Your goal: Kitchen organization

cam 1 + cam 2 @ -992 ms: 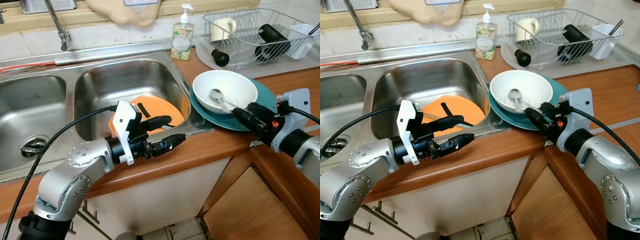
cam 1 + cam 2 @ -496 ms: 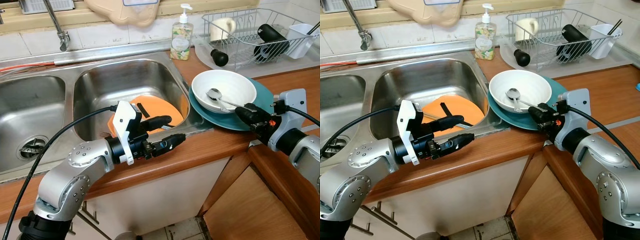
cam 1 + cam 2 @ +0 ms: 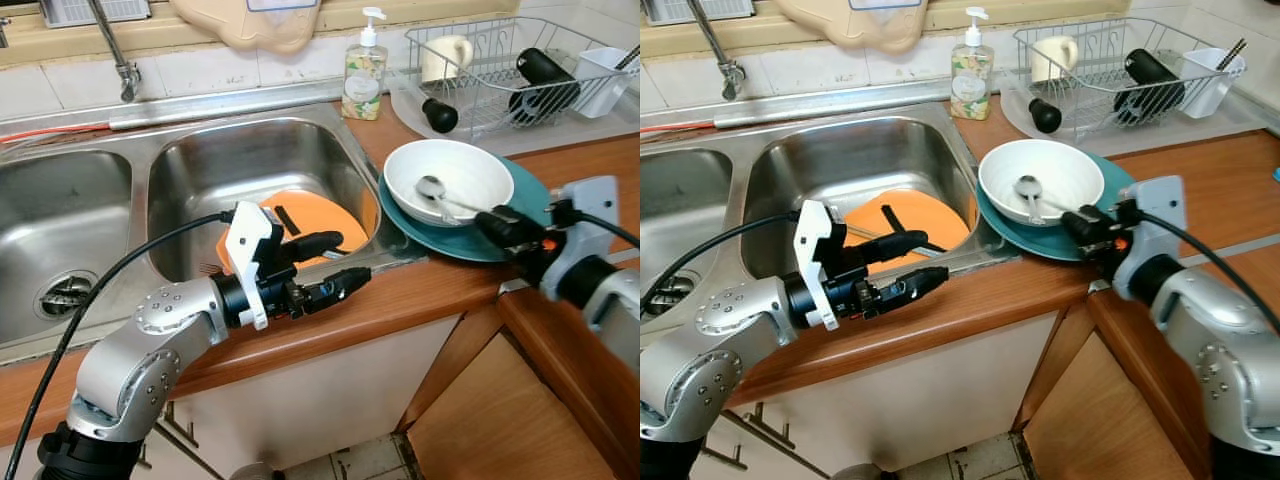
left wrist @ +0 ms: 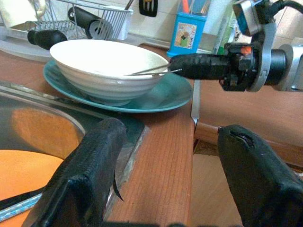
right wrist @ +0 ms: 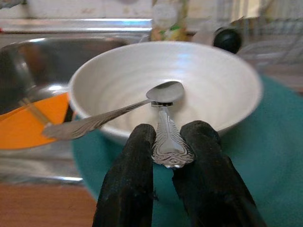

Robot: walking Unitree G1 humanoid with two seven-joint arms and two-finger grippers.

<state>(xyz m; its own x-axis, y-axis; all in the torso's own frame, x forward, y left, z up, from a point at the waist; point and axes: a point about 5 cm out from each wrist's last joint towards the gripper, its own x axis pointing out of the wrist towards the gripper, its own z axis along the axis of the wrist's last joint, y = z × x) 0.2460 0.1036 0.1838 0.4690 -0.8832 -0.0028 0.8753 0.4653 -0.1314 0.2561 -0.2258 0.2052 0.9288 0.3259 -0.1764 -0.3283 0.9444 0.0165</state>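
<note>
Right wrist view: jaws of the right gripper (image 5: 166, 151) pinching the ornate handle end of a spoon (image 5: 165, 137), tip of it still down in the white bowl (image 5: 208, 90). Second spoon (image 5: 113, 111) leaning across the bowl's rim, handle poking out toward the sink side. Bowl sitting on a teal plate (image 3: 520, 195) on the wooden worktop (image 3: 400, 295), just beside the sink (image 3: 250, 160).

Over on the other side, left gripper (image 3: 335, 262) hovering at the sink's front edge, jaws spread and holding nothing. Orange board (image 3: 315, 215) lying in the right basin with some dark utensil on top, can't tell what exactly. Soap bottle (image 3: 364, 72) behind the sink, dish rack (image 3: 500, 70) in the back corner with a mug and a couple of black-handled things in it.
</note>
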